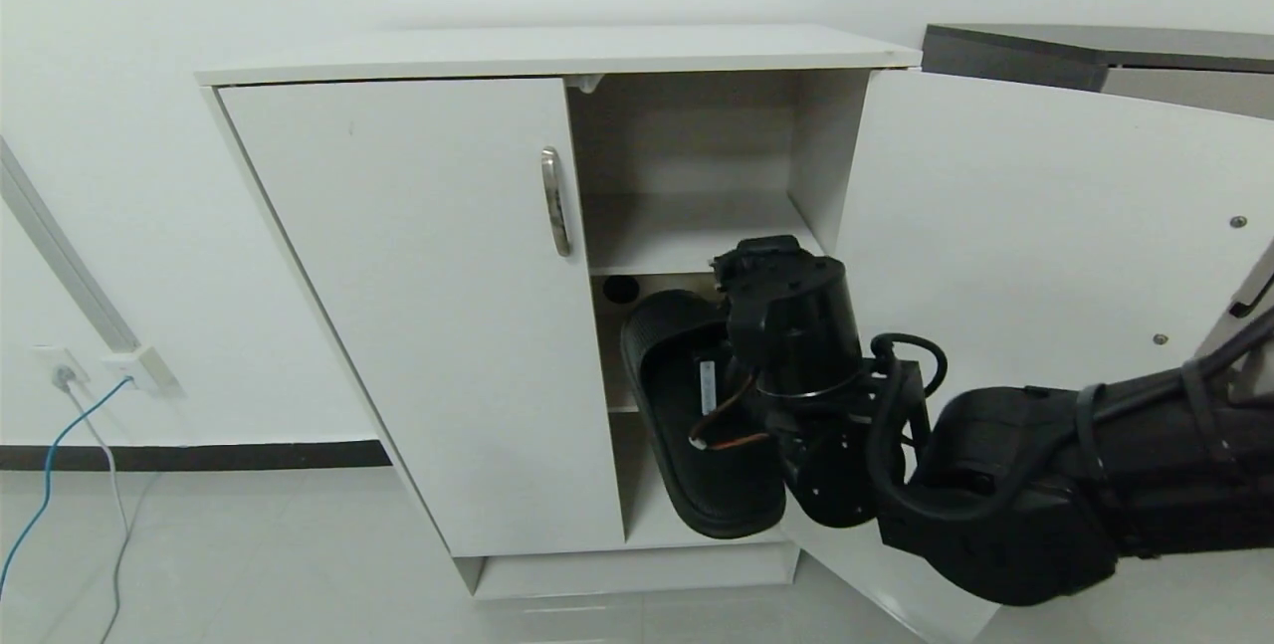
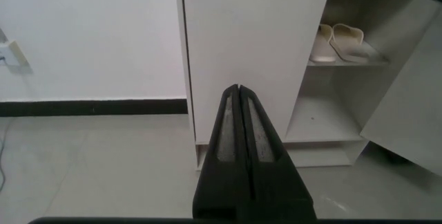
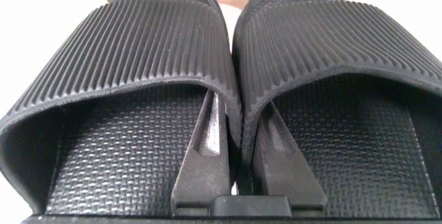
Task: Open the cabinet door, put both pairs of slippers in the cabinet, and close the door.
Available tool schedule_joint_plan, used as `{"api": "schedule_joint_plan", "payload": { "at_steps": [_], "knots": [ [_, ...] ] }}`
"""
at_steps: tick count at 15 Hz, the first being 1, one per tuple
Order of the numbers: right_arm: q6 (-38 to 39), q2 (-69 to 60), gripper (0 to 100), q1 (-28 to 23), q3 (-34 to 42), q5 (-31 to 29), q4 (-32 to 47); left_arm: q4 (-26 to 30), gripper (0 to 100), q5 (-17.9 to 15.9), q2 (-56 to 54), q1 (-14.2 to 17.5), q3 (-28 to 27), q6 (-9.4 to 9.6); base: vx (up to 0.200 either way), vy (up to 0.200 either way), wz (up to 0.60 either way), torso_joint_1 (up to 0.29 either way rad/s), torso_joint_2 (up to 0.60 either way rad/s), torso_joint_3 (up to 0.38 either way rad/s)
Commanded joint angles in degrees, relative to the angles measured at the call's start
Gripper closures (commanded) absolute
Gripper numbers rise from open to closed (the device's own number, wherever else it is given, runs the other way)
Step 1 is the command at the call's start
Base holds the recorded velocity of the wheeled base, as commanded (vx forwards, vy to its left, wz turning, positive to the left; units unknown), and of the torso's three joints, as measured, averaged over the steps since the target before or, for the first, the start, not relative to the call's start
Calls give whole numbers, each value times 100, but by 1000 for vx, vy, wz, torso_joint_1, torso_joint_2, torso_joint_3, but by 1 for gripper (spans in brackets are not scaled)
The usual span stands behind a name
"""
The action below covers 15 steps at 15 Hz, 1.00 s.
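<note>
- The black slippers (image 3: 159,65) are rubbery, with ribbed straps and a fine grid pattern on the footbeds; the two lie side by side, touching.
- The cabinet (image 1: 557,47) is smooth white board. Its left door (image 1: 418,306) is closed and has a curved metal handle (image 1: 554,201); its right door (image 1: 1035,256) stands swung open.
- The right arm (image 1: 995,485) reaches in from the near right, wrist towards the open compartment.
- The right gripper (image 3: 240,106) has one finger under each strap, pinching the slippers' inner walls together.
- In the head view the black pair stands tilted on end at the mouth of the right compartment, in front of the lower shelves.
- The left gripper (image 2: 238,92) is held well above the floor (image 2: 90,162), facing the closed door, fingers pressed together on nothing.
- A pair of cream slippers (image 2: 342,41) lies side by side on the shelf (image 2: 345,63) above the bottom one.
</note>
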Motion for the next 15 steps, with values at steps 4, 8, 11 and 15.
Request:
{"api": "schedule_joint_plan", "payload": {
  "at_steps": [4,8,11,15],
  "knots": [
    [56,698,100,-12,-1375,-484,456,-1,100,1,9,4,1,2,0,0,0,0,0,0],
    [38,839,100,-82,-1648,-493,535,-1,100,1,9,4,1,2,0,0,0,0,0,0],
    [29,839,100,-100,-1657,-493,527,8,100,-7,9,4,1,2,133,0,0,5,2,2],
    [29,812,100,-100,-1666,-493,527,8,100,-7,9,4,1,2,200,0,0,1,5,5]
  ]
}}
